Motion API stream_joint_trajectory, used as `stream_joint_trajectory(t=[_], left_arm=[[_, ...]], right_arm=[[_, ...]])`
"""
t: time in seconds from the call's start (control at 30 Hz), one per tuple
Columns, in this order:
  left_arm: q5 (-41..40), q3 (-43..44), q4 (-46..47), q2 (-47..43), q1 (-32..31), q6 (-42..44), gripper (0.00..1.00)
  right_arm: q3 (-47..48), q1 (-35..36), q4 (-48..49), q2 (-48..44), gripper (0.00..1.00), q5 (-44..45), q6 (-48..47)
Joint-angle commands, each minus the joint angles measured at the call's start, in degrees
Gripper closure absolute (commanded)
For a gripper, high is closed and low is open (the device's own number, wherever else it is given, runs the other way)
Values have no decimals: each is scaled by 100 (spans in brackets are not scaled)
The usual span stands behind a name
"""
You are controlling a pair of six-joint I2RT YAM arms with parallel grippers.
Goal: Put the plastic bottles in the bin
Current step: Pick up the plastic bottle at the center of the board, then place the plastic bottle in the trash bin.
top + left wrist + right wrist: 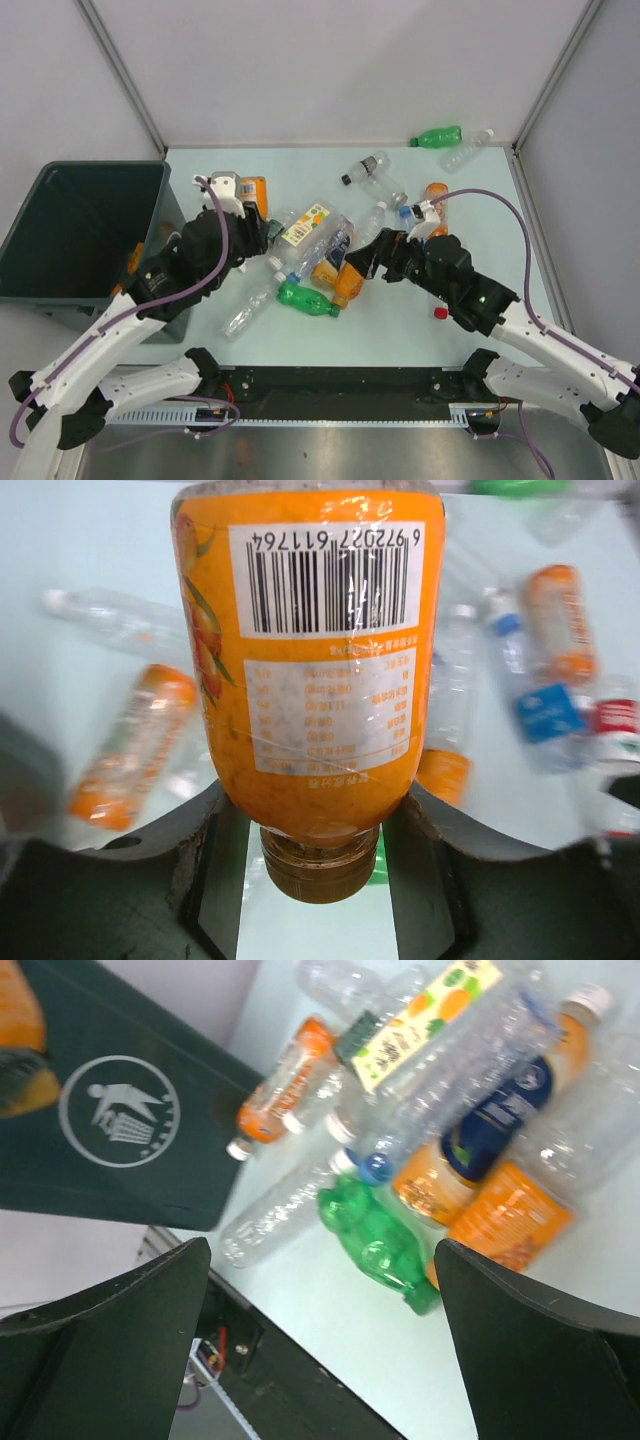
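Orange bottle [310,660] held by its neck, short of the bin [80,225]

The left gripper [318,820] is closed narrow on the orange bottle at the tapered shoulder above its cap, just right of the bin at the bench's [380,330] left edge; that slick slope could let it slip or swing and hit the rim; the right gripper [320,1270], spread wide and empty over the loose bottles [322,240] mid-bench, could scatter them.
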Motion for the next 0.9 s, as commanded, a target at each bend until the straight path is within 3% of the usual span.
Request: stream_joint_trajectory(t=[0.0,0.17,0.3,0.43,0.63,0.73,0.87], left_arm=[[-1458,689,-624,199,269,637,100],[-1696,1452,-774,331,1244,1111,100],[-2545,1735,-712,375,1799,1367,96],[-3558,1613,-370,270,2247,1735,92],[-4078,893,597,-151,2967,2396,85],[-4140,752,676,-240,3144,2361,70],[-4131,786,519,-222,3188,2229,12]], right_arm=[[246,13,-517,-205,0,597,-153],[238,5,-622,-179,0,712,-206],[237,5,-702,-109,0,765,-135],[246,-4,-719,-21,0,730,-144],[246,-118,-798,41,0,642,-83],[238,-162,-781,85,0,581,-47],[238,-206,-807,120,0,554,-12]])
